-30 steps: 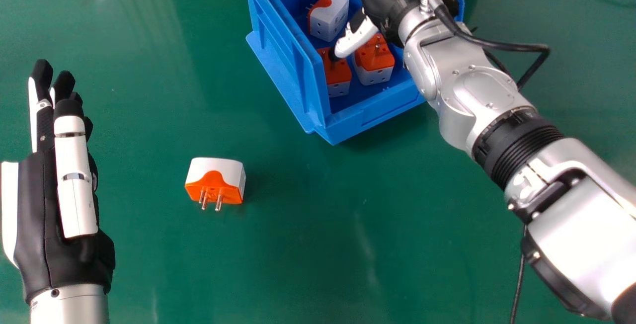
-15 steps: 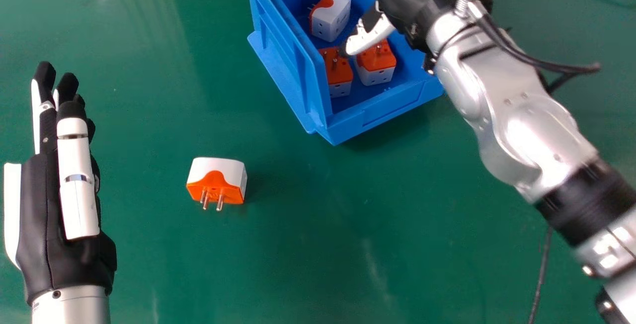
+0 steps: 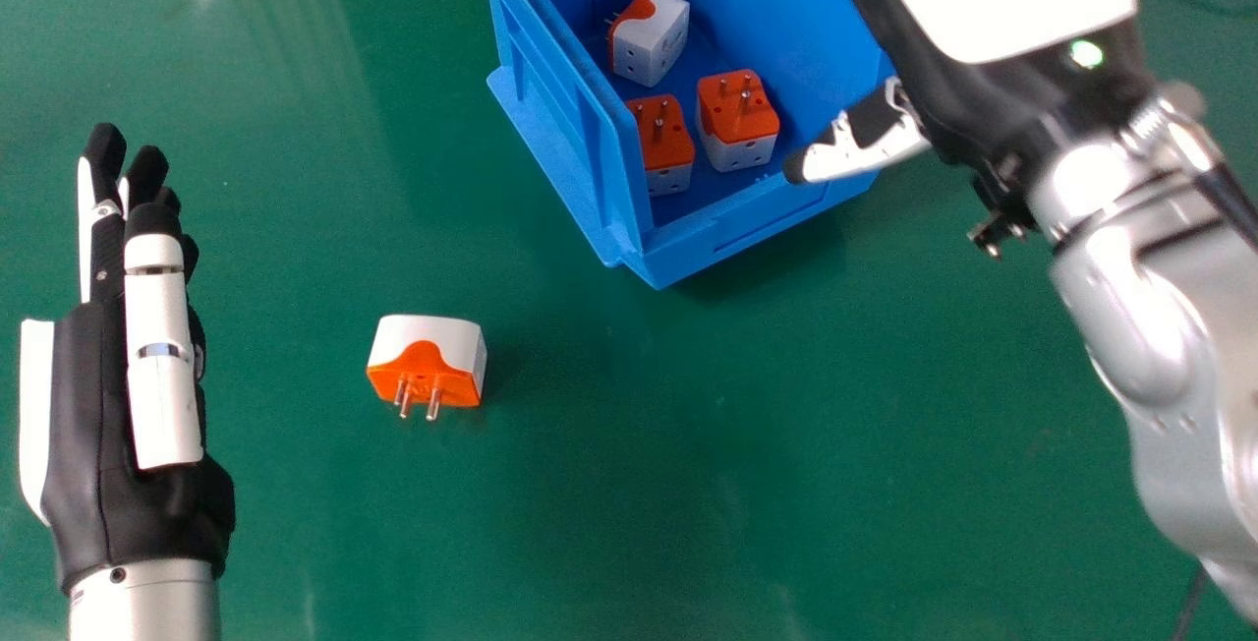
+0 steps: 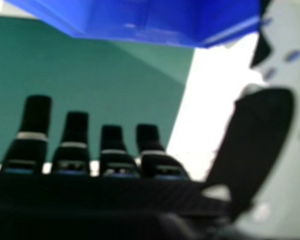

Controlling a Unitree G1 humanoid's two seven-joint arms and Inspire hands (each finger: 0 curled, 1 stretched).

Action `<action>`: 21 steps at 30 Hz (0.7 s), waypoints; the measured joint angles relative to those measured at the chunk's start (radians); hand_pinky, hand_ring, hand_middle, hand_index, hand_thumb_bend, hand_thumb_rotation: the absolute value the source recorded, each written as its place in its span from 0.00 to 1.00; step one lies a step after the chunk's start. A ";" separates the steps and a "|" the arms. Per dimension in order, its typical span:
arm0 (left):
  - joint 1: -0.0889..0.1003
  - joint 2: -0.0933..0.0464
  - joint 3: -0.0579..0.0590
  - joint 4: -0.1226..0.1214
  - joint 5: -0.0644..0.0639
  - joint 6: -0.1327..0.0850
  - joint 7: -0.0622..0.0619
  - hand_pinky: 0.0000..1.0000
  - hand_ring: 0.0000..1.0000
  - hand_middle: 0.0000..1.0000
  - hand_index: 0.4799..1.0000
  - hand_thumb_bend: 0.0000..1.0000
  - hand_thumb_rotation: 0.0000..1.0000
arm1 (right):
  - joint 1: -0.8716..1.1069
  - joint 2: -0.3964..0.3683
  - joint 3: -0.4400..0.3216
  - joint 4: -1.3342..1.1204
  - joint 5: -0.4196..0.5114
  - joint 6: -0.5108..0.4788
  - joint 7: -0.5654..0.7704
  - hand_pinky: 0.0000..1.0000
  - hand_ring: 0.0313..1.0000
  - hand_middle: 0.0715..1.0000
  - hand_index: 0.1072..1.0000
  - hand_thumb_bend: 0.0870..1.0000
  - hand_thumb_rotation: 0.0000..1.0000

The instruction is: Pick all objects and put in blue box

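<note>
Head view: blue box (image 3: 688,250) holds at least three adapters (image 3: 737,120).

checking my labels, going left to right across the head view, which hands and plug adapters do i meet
left hand → loose plug adapter on the table → rightmost adapter in the blue box → right hand

Box (image 3: 727,238): smooth plastic, satin. Adapter on the table (image 3: 442,341): smooth plastic, metal pins (image 3: 433,403). Tabletop (image 3: 590,484): smooth, slightly glossy.
</note>
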 measured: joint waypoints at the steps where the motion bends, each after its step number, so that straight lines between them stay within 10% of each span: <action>1: 0.000 -0.001 0.000 0.003 0.000 -0.003 0.000 1.00 1.00 0.99 0.98 0.16 1.00 | 0.047 0.000 -0.018 -0.024 0.012 -0.023 -0.014 0.68 0.84 0.90 0.87 0.74 0.26; 21: 0.003 -0.005 0.010 0.055 -0.027 -0.057 -0.010 1.00 0.99 0.98 0.98 0.21 1.00 | 0.525 0.120 -0.087 -0.116 0.056 -0.300 -0.177 0.69 0.83 0.89 0.87 0.58 0.24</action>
